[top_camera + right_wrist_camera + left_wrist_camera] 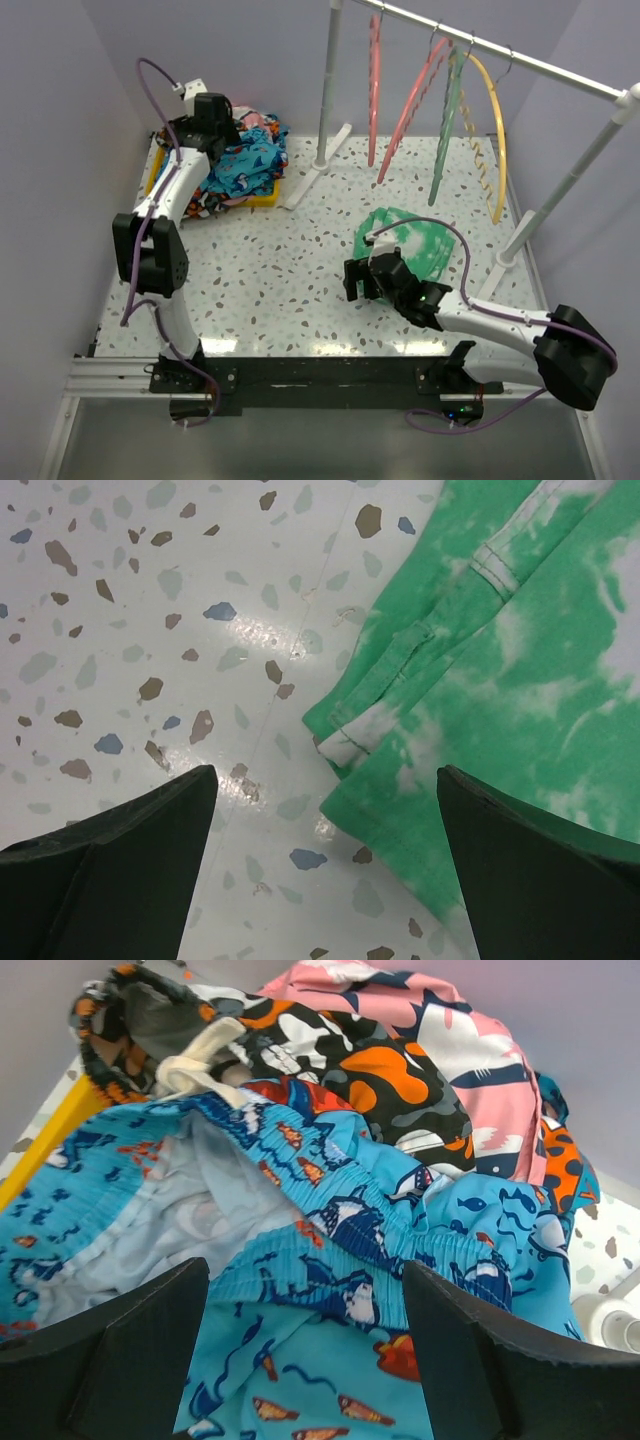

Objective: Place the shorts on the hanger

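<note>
L gripper (pixel 305 1290): jaws apart, nothing between them. It is poised over the shorts (pixel 330 1220), with the elastic waistband running across the gap. Contact w/ fabric: cannot tell.

Shorts lie on top of a clothing pile in a yellow tray (pixel 48 1138) at the far-left corner of the table (pixel 270 270). An orange-black-white garment (pixel 380 1070) and a pink printed garment (pixel 470 1050) sit behind them in the pile.

R gripper (pixel 325 775): jaws apart, empty. It hangs over bare tabletop, w/ the hem edge of a green-white cloth (pixel 500 680) under the gap. The cloth lies flat, centre-right of the table.

The hanger (pixel 374 85), salmon pink, hangs on the rail (pixel 520 55) at the far side, well apart from the shorts. On the same rail are a 2nd pink hanger (pixel 412 105), 1 green hanger (pixel 450 120) and 1 yellow hanger (pixel 493 130). All 4 are bare.
</note>
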Robot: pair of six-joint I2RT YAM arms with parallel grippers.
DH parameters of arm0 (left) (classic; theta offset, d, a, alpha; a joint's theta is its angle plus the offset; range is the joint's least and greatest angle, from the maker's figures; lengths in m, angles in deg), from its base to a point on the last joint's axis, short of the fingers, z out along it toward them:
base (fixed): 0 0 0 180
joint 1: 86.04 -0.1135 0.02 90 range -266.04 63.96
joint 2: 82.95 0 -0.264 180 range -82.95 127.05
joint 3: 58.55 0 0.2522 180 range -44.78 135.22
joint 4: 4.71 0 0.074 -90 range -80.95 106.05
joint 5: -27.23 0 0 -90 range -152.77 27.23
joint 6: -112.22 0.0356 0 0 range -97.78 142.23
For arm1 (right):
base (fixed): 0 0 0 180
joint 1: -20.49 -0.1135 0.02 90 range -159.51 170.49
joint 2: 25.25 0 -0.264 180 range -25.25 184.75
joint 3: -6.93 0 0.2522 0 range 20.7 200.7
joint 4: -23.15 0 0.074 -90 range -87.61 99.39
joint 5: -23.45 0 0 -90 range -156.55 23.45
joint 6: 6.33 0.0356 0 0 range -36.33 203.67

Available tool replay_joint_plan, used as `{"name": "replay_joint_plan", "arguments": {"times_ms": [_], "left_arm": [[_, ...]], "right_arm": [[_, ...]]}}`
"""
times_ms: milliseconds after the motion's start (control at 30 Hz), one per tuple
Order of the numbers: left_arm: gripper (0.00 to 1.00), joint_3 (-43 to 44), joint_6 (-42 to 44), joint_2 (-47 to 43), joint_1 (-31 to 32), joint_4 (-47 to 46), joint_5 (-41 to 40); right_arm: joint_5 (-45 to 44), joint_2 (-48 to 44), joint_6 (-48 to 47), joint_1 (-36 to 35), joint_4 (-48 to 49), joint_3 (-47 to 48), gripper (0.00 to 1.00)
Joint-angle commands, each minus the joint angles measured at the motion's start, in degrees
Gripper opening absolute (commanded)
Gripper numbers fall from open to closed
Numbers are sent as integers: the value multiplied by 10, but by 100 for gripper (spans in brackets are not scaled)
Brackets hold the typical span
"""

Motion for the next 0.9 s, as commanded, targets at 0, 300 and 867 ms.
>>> {"name": "replay_joint_plan", "arguments": {"times_ms": [0, 300, 867], "left_arm": [[83, 53, 25, 37, -9, -26, 23], [68, 42, 65, 70, -19, -124, 38], [42, 48, 65, 80, -39, -140, 62]], "right_arm": [[7, -23, -8, -2, 4, -10, 95], [2, -41, -7, -2, -8, -22, 95], [4, -15, -8, -2, -9, -11, 95]]}}
